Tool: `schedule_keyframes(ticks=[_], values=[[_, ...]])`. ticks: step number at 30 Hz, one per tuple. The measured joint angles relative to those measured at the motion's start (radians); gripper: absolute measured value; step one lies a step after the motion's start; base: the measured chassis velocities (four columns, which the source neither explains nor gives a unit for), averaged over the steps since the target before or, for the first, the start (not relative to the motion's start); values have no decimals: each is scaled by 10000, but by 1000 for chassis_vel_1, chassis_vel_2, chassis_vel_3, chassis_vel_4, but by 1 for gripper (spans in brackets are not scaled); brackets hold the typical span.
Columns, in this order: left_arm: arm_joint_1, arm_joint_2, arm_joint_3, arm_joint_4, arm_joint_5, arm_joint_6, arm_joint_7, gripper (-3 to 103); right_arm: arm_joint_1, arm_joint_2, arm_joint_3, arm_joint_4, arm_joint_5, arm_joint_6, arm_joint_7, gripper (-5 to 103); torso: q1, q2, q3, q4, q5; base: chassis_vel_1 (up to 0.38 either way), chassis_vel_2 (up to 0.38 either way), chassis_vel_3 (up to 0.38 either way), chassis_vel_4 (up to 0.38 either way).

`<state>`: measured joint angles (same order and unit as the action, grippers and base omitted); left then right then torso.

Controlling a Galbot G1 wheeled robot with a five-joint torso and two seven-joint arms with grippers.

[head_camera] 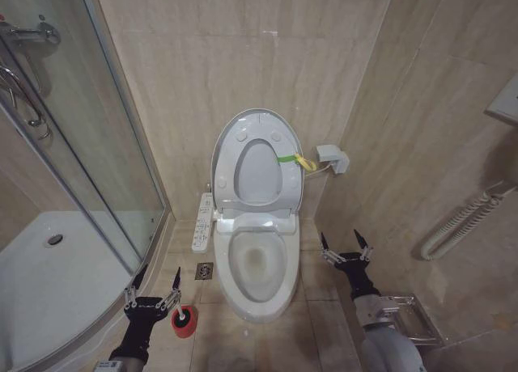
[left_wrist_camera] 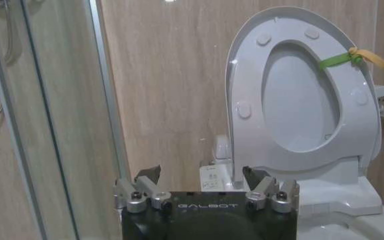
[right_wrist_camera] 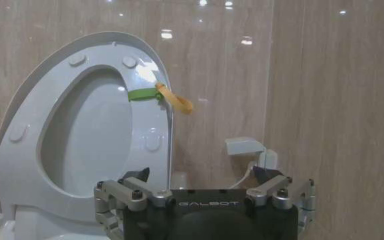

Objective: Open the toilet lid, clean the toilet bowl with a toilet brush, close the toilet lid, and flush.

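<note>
The toilet lid (head_camera: 257,174) stands upright against the wall with the seat ring (head_camera: 283,186) raised against it; a green strap with a yellow tag (head_camera: 295,158) loops around their right edge. The toilet bowl (head_camera: 257,263) lies uncovered below, with water at the bottom. The toilet brush (head_camera: 184,321) sits in its red holder on the floor, left of the bowl. My left gripper (head_camera: 160,276) hangs open just left of and above it. My right gripper (head_camera: 343,244) is open to the right of the bowl. The wrist views show the left gripper (left_wrist_camera: 201,175) and right gripper (right_wrist_camera: 202,175) empty, facing the lid (left_wrist_camera: 299,100) (right_wrist_camera: 88,130).
A white button panel (head_camera: 202,222) runs along the toilet's left side, and a floor drain (head_camera: 204,271) lies beside it. The glass shower enclosure (head_camera: 81,145) and its tray (head_camera: 48,275) fill the left. A wall box (head_camera: 332,158), a corrugated hose (head_camera: 461,222) and a metal rack (head_camera: 413,319) are on the right.
</note>
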<state>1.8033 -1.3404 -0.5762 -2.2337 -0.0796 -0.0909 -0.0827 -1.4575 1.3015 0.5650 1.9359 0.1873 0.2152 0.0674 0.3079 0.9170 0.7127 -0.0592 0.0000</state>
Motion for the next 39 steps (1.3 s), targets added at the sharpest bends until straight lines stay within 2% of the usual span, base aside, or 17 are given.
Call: schedule_keyframes(ticks=[39], values=[[0,0,0,0,0,0,-1,82,0,0,0,0,0,0,0,100,0,0,0,0,0,0,0,0,0]])
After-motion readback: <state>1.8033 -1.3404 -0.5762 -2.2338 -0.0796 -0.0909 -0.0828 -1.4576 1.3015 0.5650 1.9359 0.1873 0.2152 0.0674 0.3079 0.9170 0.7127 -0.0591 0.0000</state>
